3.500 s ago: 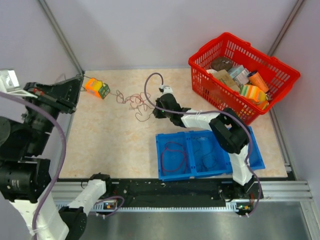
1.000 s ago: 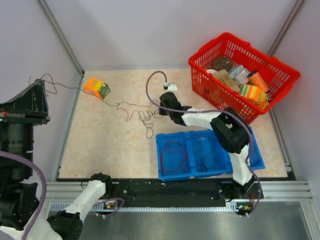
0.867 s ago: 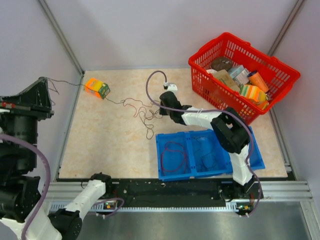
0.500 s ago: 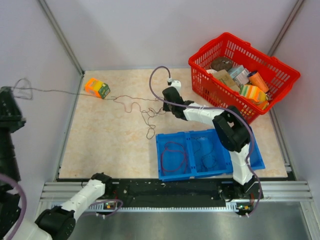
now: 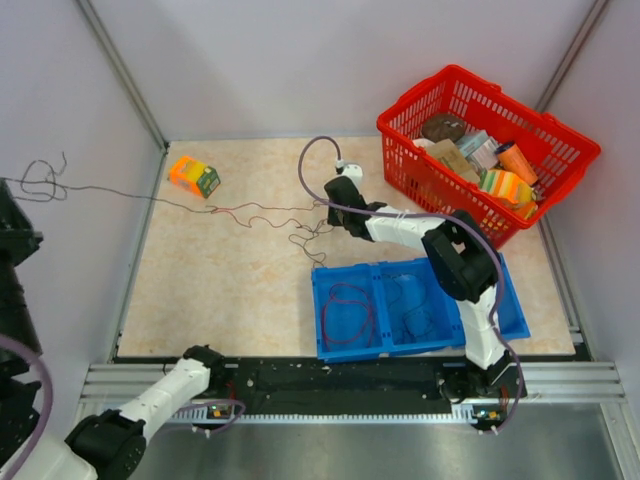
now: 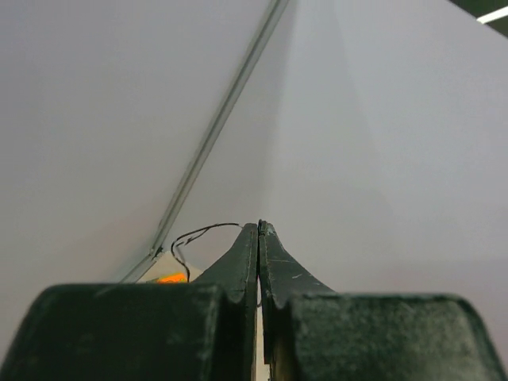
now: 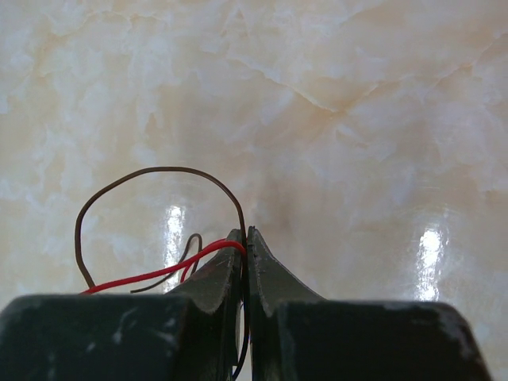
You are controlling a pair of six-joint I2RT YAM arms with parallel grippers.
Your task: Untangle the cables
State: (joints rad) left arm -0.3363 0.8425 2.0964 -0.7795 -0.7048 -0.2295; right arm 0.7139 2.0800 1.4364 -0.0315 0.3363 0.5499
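Observation:
The thin dark red and blackish cables run almost taut across the beige table, from a curl by the left wall to a small knot. My right gripper rests low at the knot's right end. In the right wrist view it is shut on a red wire and a dark brown loop. My left gripper is shut on a thin black wire, raised high by the left wall. In the top view only the left arm shows at the edge.
A blue three-compartment tray in front holds a maroon cable loop and dark cables. A red basket full of packets stands at the back right. An orange toy block lies at the back left, beside the cable.
My left gripper has pulled its wire end up and left, beyond the table edge. The loose tangle has drawn out into a near-straight line. The right gripper has let go and gripped again near the knot.

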